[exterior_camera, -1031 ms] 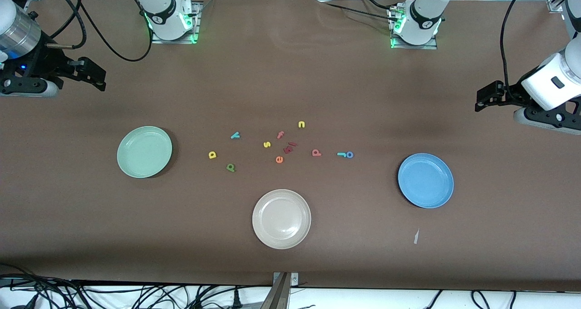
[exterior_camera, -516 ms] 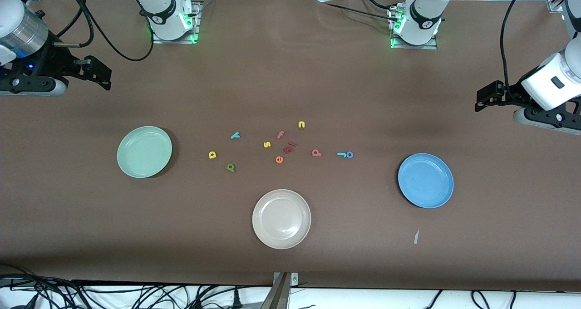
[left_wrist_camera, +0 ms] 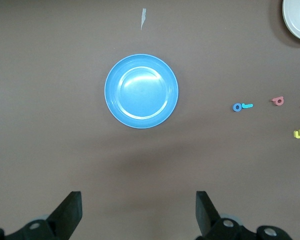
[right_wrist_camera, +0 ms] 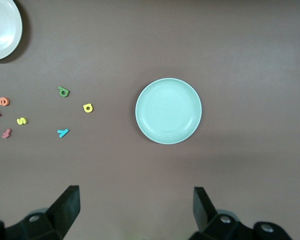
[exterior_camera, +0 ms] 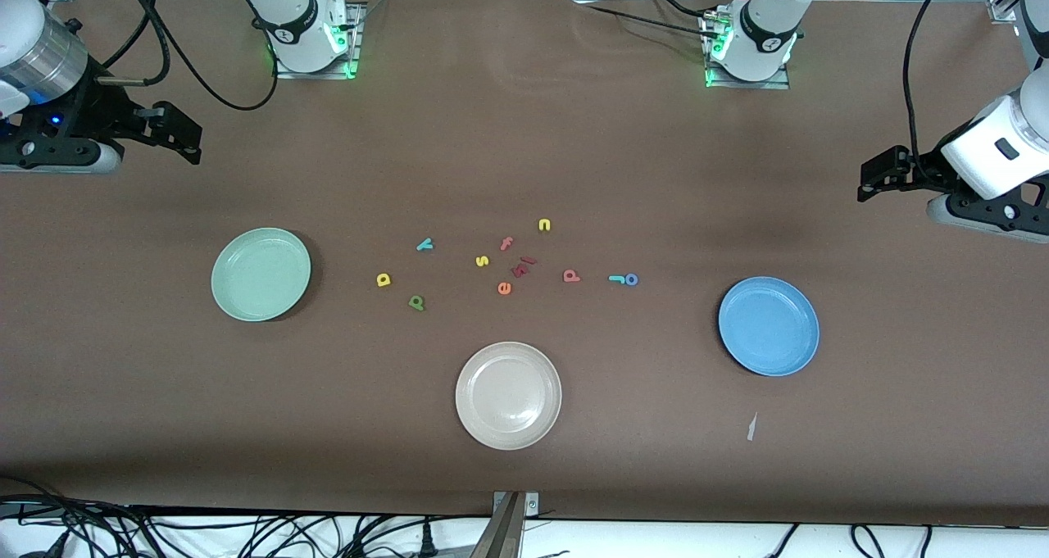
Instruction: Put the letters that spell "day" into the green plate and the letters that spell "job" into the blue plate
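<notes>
Brown tabletop [exterior_camera: 524, 132]: I read clock directions off the front view, with the letter scatter as the dial's centre.
Plates, three: green plate [exterior_camera: 261, 274] at nine o'clock, beige plate [exterior_camera: 508, 395] at six, blue plate [exterior_camera: 769, 326] between three and four. All three held nothing.
Letters, eleven or twelve: the dark red bits [exterior_camera: 522, 267] at the centre were too small for me to count.
"day" letters, three: teal y [exterior_camera: 424, 244], yellow a [exterior_camera: 383, 279] and dark green d [exterior_camera: 416, 302] lay on the table toward nine o'clock, apart from one another and well apart from the green plate.
"job" letters, three: salmon b [exterior_camera: 571, 275] at three o'clock; teal j [exterior_camera: 616, 279] touching blue o [exterior_camera: 631, 279] just past it, near the blue plate but not in it.
Other letters: yellow s [exterior_camera: 482, 260], red f [exterior_camera: 506, 243], yellow n [exterior_camera: 544, 224] and orange e [exterior_camera: 504, 288] crowded between the two sets.
Scrap, one: a white sliver [exterior_camera: 751, 427] at six o'clock of the blue plate.
Right gripper [exterior_camera: 176, 136]: at ten o'clock over bare table, fingers spread wide, holding nothing.
Left gripper [exterior_camera: 873, 181]: between two and three o'clock over bare table, fingers spread wide, holding nothing.
</notes>
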Robot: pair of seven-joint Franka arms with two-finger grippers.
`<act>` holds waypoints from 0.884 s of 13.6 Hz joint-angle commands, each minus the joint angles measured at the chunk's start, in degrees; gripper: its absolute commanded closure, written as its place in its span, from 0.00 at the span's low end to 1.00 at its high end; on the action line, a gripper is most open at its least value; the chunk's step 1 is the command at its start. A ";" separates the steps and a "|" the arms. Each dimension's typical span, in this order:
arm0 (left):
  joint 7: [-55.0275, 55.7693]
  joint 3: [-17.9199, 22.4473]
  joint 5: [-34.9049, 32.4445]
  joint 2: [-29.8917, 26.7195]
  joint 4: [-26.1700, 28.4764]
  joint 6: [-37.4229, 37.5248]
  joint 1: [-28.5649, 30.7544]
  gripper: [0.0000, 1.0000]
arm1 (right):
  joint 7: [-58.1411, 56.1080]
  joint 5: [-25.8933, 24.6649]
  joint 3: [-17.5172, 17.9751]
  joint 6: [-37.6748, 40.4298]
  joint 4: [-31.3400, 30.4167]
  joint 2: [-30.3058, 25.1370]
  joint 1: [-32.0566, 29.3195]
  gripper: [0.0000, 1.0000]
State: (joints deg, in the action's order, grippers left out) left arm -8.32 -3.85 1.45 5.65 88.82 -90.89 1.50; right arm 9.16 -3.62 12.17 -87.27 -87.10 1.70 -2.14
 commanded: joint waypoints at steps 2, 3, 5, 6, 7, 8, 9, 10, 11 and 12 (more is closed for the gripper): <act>-1.35 -0.28 1.19 -0.03 -0.49 0.19 0.52 0.00 | 0.59 0.89 0.31 -0.10 0.97 0.24 -0.15 0.00; -1.35 -0.28 1.19 -0.03 -0.40 0.19 0.52 0.00 | 0.59 0.89 0.31 -0.10 0.97 0.24 -0.15 0.00; -1.35 -0.28 1.19 -0.03 -0.49 0.19 0.52 0.00 | 0.59 0.89 0.31 -0.10 0.97 0.24 -0.15 0.00; -1.35 -0.28 1.19 -0.11 -0.40 0.19 0.52 0.00 | 0.68 0.98 0.31 -0.18 0.97 0.24 -0.15 0.00; -1.35 -0.28 1.19 -0.03 -0.40 0.19 0.52 0.00 | 0.68 1.42 0.31 -0.62 0.97 0.32 -0.15 0.00; -1.35 -0.28 1.19 -0.03 -0.49 0.19 0.52 0.00 | 0.68 1.77 0.40 -0.63 0.88 0.33 -0.06 0.00; -1.35 -0.28 1.19 -0.03 -0.40 0.19 0.52 0.00 | 0.68 1.77 0.40 -0.63 0.62 0.33 -0.06 0.00; -1.35 -0.28 1.19 -0.03 -0.40 0.19 0.52 0.00 | 0.59 1.77 0.40 -0.54 0.53 0.33 -0.15 0.00; -1.35 -0.28 1.19 -0.03 -0.49 0.19 0.52 0.00 | 0.59 1.77 0.32 -0.54 0.61 0.33 -0.15 0.00; -1.35 -0.28 1.19 -0.11 -0.40 0.19 0.52 0.00 | 0.59 1.77 0.31 -0.62 0.61 0.33 -0.06 0.00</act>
State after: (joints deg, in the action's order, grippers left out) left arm -8.32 -3.85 1.45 5.65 88.82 -90.89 1.50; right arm 9.18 -2.77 12.28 -87.80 -87.10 1.91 -2.09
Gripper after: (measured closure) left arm 0.000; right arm 0.000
